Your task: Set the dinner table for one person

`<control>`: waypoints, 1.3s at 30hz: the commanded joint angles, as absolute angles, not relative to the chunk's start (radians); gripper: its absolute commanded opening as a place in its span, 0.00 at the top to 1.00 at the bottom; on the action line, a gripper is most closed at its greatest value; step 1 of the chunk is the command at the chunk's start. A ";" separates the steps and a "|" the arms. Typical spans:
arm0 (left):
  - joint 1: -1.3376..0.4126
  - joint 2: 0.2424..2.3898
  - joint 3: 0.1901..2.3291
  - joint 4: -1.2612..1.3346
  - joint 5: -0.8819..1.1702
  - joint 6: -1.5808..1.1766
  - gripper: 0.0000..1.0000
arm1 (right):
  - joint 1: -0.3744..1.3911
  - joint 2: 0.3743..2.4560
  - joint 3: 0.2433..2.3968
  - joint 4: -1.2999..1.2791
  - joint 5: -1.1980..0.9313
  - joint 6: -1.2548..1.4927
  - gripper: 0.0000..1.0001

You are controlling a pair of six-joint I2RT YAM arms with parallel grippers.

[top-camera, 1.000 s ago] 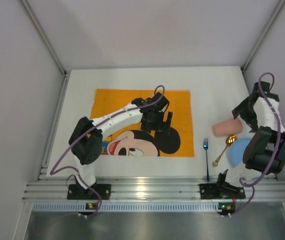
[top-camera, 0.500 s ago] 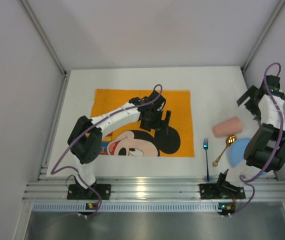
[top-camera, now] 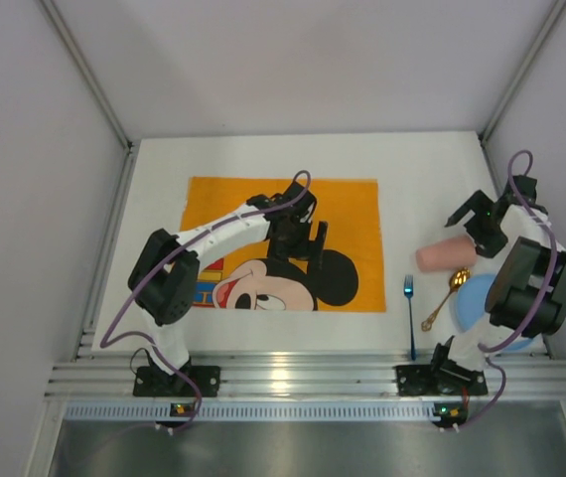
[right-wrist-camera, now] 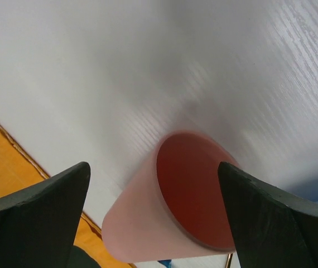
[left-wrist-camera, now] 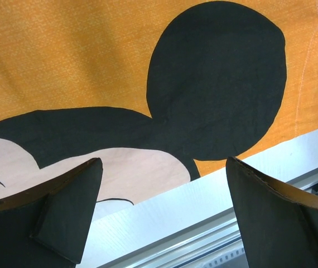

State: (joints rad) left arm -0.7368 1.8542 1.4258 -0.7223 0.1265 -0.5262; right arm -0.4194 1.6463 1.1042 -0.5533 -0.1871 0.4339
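The right end effector [right-wrist-camera: 153, 167] stands wide open with nothing in it, its two dark fingers spread to either side of a pink cup [right-wrist-camera: 173, 206]. From the right wrist view the cup's round mouth faces sideways, seen at a slant, sitting between the fingers and a little nearer the right-hand one, with neither finger touching it that I can see.

The cup lies on its side on the white worktop [top-camera: 263, 159], just off the right edge of the orange placemat [top-camera: 353, 204]. Its long axis runs roughly toward and away from that edge: the closed base points at the placemat and the open mouth points away from it, toward the right end effector. The fingers stand diagonally to the cup, one beside its wall and one off its open mouth. To my eye that is the relation a grasp here would turn on, since closing from here would not pinch the round wall squarely.

The left end effector [left-wrist-camera: 164, 162] is also open and empty, hanging low over the black ear of the mouse printed on the placemat, well apart from the cup. The right arm is plainly the nearer one.

Near the cup, also right of the placemat, a blue fork [top-camera: 409, 298] lies just beside the placemat's edge, a gold spoon [top-camera: 445, 293] is farther from it, and farthest off a blue plate [top-camera: 474, 298] is partly hidden under the right arm. None of them is on the placemat yet.
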 commanded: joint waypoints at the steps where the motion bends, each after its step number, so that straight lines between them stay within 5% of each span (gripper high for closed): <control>1: -0.729 1.810 1.422 -0.673 0.149 -0.514 0.03 | -0.426 1.568 1.101 -0.531 -0.221 0.430 0.02; 3: -0.727 1.821 1.425 -0.669 0.156 -0.518 0.03 | -0.426 1.534 1.075 -0.534 -0.225 0.429 0.04; 10: -0.727 1.855 1.469 -0.667 0.173 -0.522 0.04 | -0.422 1.408 1.040 -0.574 -0.271 0.443 0.47; 25: -0.729 1.871 1.529 -0.715 0.172 -0.503 0.04 | -0.411 1.514 1.078 -0.523 -0.149 0.365 0.44; 39: -0.729 1.812 1.494 -0.778 0.126 -0.497 0.04 | -0.414 1.757 1.181 -0.259 -0.514 0.364 0.25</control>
